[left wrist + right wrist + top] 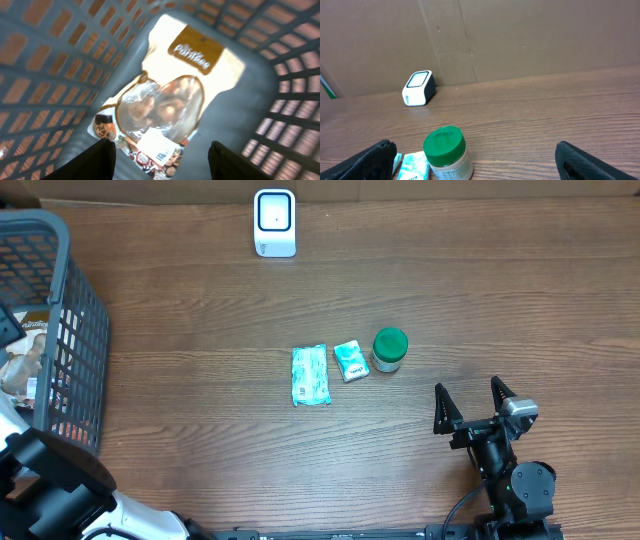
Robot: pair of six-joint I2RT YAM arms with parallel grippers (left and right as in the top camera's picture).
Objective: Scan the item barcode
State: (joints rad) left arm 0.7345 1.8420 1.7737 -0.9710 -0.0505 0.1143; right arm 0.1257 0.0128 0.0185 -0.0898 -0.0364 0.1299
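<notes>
Snack pouch (170, 95), clear-windowed, flat on the floor of the grey mesh basket (50, 65) at the left edge of the brown wooden surface (500, 280). Left end effector (161, 144) above it, fingers apart, gripping nothing. White scanner (274, 223) at the far edge, cardboard wall behind. Teal packets (310, 374) and green-lidded jar (389, 349) mid-surface. Right end effector (467, 385) spread wide, empty. Pouch lettering blurred.

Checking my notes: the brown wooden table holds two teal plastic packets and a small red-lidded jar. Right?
No: the small jar has a green lid, as the overhead view shows. The large teal plastic packet and small teal plastic packet do lie on the brown wooden table.
</notes>
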